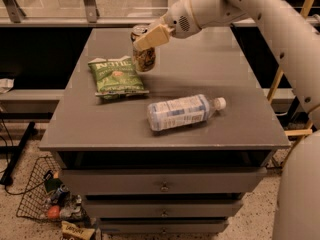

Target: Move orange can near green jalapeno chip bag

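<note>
Looking down at the counter (215,64), we see the pincer (146,40) clamped on the orange can (145,59), with one tan finger (152,37) pressed across the can's top part. The can hangs upright over the far half of the counter, a little left of the middle. The green jalapeno chip bag (116,75) lies flat toward the left edge, with its long side running from the far edge toward the near edge. So the bag sits just left of the pincer and a bit toward the near edge, right beside the can. The can's bottom hangs just over the counter. We think the can only needs to go straight down and be let go. The water bottle (182,111) lies on its side closer to the near edge, apart from both.
</note>
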You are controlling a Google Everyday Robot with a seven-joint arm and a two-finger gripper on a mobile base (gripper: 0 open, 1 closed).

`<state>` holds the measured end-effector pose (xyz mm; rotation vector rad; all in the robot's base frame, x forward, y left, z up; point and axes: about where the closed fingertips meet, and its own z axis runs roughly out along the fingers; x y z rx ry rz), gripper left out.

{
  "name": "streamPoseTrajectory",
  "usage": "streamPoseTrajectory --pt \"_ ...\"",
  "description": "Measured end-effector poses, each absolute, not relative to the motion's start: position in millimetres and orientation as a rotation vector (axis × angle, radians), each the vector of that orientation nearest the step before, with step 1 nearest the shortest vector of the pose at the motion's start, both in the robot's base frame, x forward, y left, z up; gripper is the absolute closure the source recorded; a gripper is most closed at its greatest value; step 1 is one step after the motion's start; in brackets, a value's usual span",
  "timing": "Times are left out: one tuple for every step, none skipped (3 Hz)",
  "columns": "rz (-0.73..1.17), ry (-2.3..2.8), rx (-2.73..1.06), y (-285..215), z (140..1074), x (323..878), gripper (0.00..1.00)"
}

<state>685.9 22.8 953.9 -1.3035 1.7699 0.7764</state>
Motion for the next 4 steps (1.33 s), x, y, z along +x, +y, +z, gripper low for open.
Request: streamPoseTrajectory --pt "0.773 1.802 -1.342 31.2 915.4 700.8 1.00" --pt "0.787 1.802 -1.344 35.3 907.3 702.0 1.00" --pt "0.798 1.808 -1.346 38.4 902.9 701.9 1.00" --pt "0.803 1.807 -1.350 41.2 901.0 701.6 0.84"
